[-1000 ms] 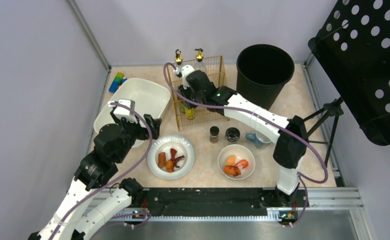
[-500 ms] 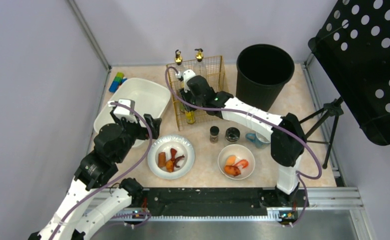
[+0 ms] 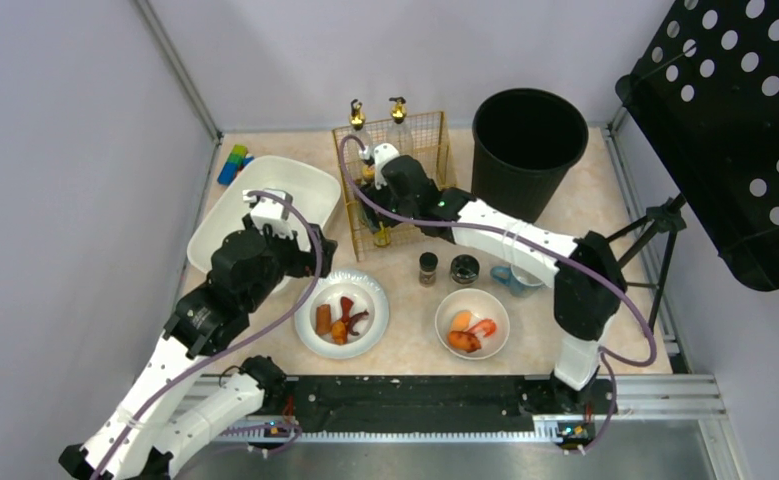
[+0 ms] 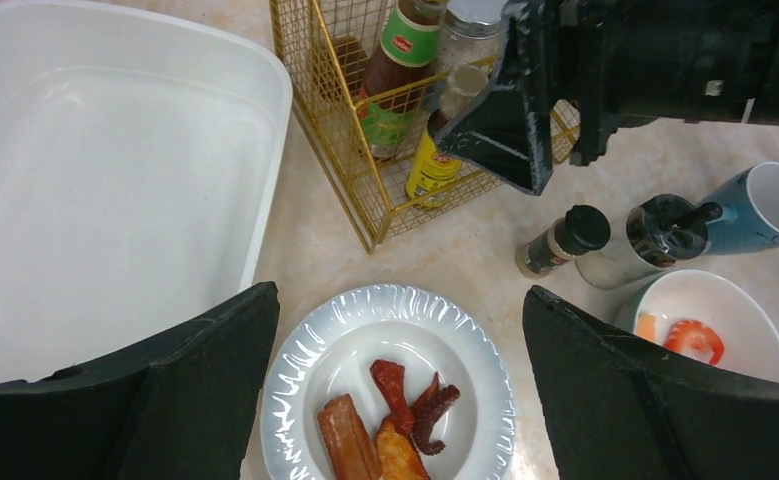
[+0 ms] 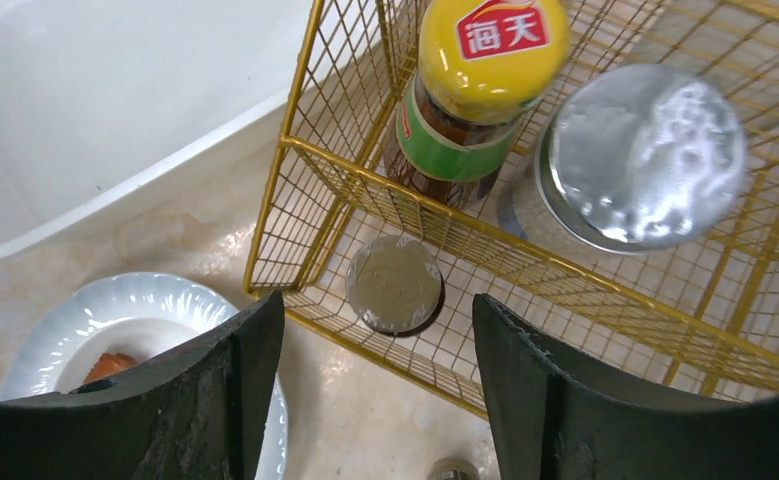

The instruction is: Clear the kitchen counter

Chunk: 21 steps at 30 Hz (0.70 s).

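Your right gripper [image 5: 375, 300] hangs over the near left corner of the gold wire basket [image 3: 420, 140] with its jaws apart and nothing held between them. Directly beneath it, a small bottle with a dull round cap [image 5: 395, 283] stands upright inside the basket, and neither finger touches it. Just behind that bottle you have a yellow-capped bottle with a green label [image 5: 490, 45] and a jar with a silver lid [image 5: 645, 150], both in the same basket.

Your left gripper [image 4: 400, 295] is spread wide and holds nothing. It hovers above the far rim of the white plate [image 4: 310, 340], which carries some reddish-brown food pieces [image 4: 385, 420]. The white tub [image 4: 115, 200] lies just to its left.

You can see the beige marbled surface [image 3: 412, 345] stretching under everything, between the grey walls. On it stand the basket, tub and plate, plus a white bowl [image 3: 480, 300] near the front, a spice shaker [image 3: 428, 268], a dark jar [image 3: 464, 268], a blue cup [image 3: 513, 277] and a black bin [image 3: 530, 140] at the back.
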### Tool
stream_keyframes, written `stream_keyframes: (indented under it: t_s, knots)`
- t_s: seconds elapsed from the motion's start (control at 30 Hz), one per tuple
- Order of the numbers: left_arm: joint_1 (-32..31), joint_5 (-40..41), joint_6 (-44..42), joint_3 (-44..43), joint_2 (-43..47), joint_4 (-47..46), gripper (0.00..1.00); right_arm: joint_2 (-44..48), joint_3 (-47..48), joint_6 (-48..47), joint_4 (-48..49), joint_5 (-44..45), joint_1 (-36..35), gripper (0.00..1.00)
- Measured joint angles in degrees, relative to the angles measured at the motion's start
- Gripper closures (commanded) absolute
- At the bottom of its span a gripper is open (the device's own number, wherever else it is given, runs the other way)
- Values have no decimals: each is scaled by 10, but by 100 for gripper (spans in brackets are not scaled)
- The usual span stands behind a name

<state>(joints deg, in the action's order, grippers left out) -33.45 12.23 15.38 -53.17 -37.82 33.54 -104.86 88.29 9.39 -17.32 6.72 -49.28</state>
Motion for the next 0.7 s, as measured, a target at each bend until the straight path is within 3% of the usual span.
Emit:
stream_keyframes:
  t_s: [0.4, 0.7]
  knots:
    - [0, -73, 73, -43, -66, 13, 5, 241, -85, 2, -6, 42, 0, 25]
    - [-53, -94, 133, -52, -214, 13, 6, 395, -230, 27, -77, 109, 0, 27]
